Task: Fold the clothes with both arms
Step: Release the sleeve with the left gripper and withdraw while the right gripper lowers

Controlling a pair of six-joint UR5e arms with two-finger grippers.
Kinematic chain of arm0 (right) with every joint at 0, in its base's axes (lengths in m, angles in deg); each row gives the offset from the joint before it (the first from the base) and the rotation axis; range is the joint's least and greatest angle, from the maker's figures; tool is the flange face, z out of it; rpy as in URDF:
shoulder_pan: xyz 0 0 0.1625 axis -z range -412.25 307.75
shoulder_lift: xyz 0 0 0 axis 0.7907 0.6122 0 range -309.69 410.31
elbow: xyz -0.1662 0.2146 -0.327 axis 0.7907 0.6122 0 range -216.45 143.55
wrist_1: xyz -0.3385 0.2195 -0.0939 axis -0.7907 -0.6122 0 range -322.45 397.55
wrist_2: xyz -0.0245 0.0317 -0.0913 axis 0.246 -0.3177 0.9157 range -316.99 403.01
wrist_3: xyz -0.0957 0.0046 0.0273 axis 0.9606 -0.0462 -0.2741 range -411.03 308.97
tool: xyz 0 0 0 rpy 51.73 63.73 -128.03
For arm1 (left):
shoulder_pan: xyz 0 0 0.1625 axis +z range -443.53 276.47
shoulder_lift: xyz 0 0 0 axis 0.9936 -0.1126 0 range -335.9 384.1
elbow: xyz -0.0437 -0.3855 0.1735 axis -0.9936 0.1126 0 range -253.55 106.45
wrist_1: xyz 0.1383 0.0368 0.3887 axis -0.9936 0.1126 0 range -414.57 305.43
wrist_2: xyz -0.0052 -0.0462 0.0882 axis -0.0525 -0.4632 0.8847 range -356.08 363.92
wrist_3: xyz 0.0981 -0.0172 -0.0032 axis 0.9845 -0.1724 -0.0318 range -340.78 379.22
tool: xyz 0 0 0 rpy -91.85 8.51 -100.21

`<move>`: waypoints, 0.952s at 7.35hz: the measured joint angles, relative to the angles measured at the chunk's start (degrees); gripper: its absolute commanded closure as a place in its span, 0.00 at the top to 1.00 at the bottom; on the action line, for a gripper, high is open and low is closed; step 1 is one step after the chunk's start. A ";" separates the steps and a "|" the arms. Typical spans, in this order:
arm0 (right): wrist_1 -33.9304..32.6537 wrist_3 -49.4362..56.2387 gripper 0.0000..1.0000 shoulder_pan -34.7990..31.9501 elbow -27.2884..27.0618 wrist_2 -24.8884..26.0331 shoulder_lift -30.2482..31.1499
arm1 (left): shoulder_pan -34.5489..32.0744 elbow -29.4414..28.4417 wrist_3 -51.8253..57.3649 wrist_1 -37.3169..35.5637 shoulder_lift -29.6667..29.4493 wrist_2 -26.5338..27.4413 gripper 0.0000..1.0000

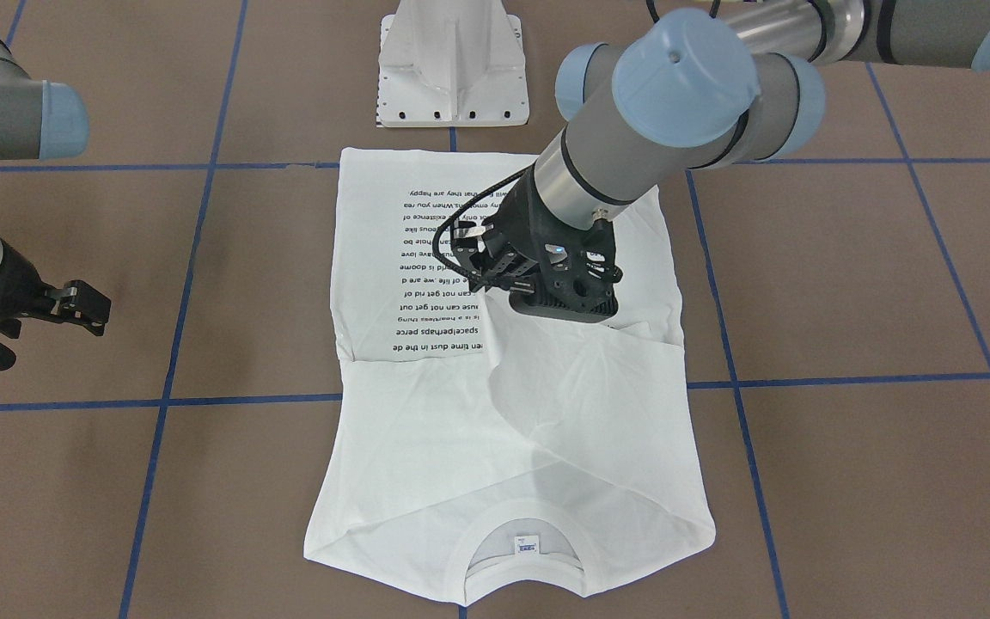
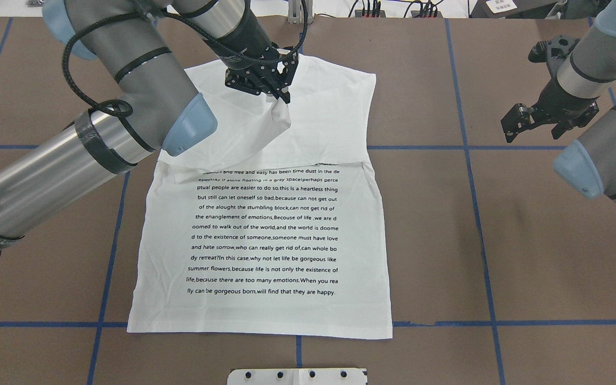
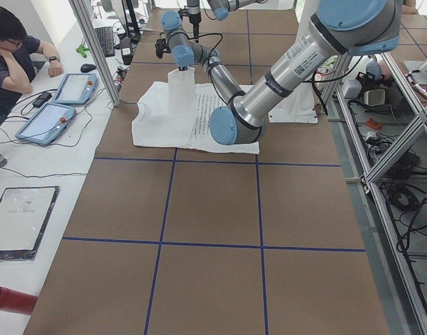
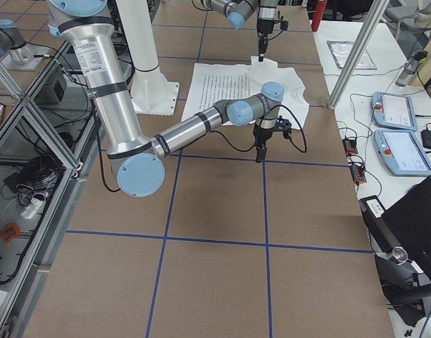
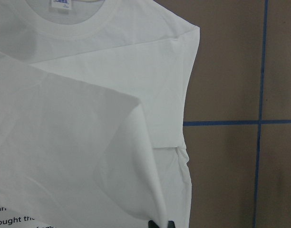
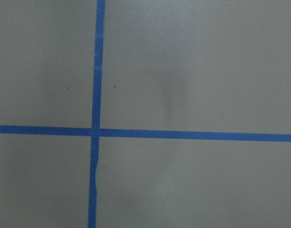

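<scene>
The white T-shirt (image 2: 265,235) lies flat on the brown table with its block of black text facing up. Its ribbed neck with the small label (image 1: 528,545) points away from the robot. My left gripper (image 2: 282,93) is over the shirt's upper part and is shut on a fold of white fabric (image 2: 278,115), holding it raised in a peak. The left wrist view shows that fabric (image 5: 112,142) running down to the fingertips. My right gripper (image 2: 533,122) hangs open and empty above bare table, well to the right of the shirt. The right wrist view shows only table and tape.
The white metal pedestal (image 1: 454,64) stands at the robot-side table edge just past the shirt's hem. Blue tape lines (image 2: 479,214) grid the brown table. In the exterior left view an operator (image 3: 18,56) sits by two tablets (image 3: 56,115) beyond the table's far edge.
</scene>
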 measured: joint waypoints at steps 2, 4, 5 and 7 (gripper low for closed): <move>1.22 -0.07 1.00 0.06 0.97 -0.13 -0.19 | 2.94 -2.85 -1.62 3.59 -0.72 2.83 0.00; 1.92 -0.23 1.00 0.07 1.58 -1.08 -0.34 | 6.90 -5.26 -1.84 4.77 -1.85 7.36 0.00; 2.00 -0.29 1.00 0.09 1.69 -1.34 -0.39 | 8.36 -6.72 -1.86 6.22 -2.06 8.53 0.00; 2.03 -0.34 1.00 0.17 1.79 -1.47 -0.43 | 10.28 -8.76 -1.94 8.29 -2.30 10.81 0.46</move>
